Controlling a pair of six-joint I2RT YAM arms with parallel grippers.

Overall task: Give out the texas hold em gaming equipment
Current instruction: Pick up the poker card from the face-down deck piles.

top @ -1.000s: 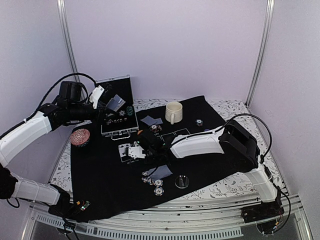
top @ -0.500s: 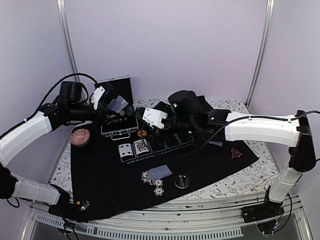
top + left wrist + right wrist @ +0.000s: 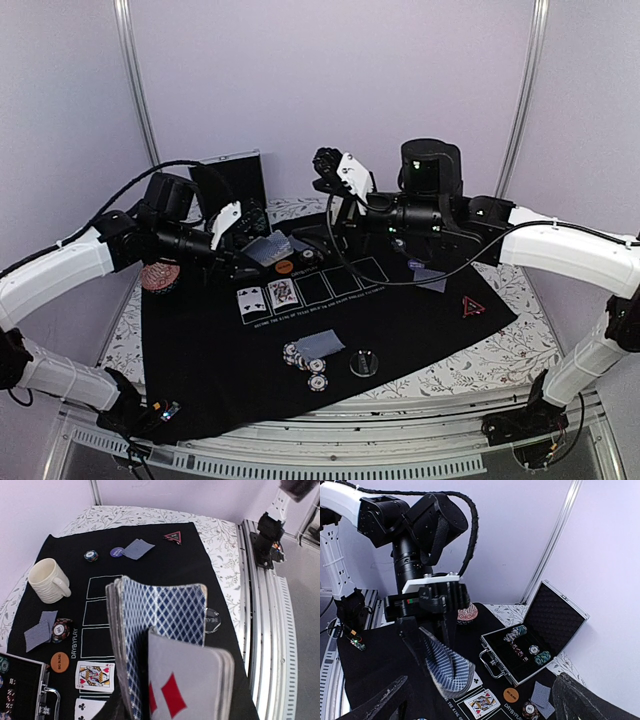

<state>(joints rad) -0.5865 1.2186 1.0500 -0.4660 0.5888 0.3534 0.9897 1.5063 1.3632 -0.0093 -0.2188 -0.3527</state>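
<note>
black cloth (image 3: 200, 370) covers the table and carries a printed row of card boxes, which explains the layout: two face-up cards (image 3: 267, 295) fill the left boxes, a small pile of striped chips (image 3: 304, 358) with a grey-backed card (image 3: 322, 343) sits at the near seat, and a lone card (image 3: 430, 280) and the red-edged triangle (image 3: 470, 308) lie to the right, as if each player's place is stocked in turn. the left gripper (image 3: 250, 252) is clamped on the deck (image 3: 165, 615), held on edge with blue diamond backs fanned and a red diamond card facing the wrist camera, a hold that probably lets single cards be peeled off. that arm reaches in from the left, forearm low and roughly level, the deck hanging well above the cloth near the orange disc (image 3: 285, 267) and in front of the open case (image 3: 560, 615), where more chips sit. the right gripper (image 3: 330, 168) is raised high above the far edge, fingers spread wide with nothing between them, its arm stretched in from the right, wrist turned toward the deck; i judge it is placed to take the next card.
</note>
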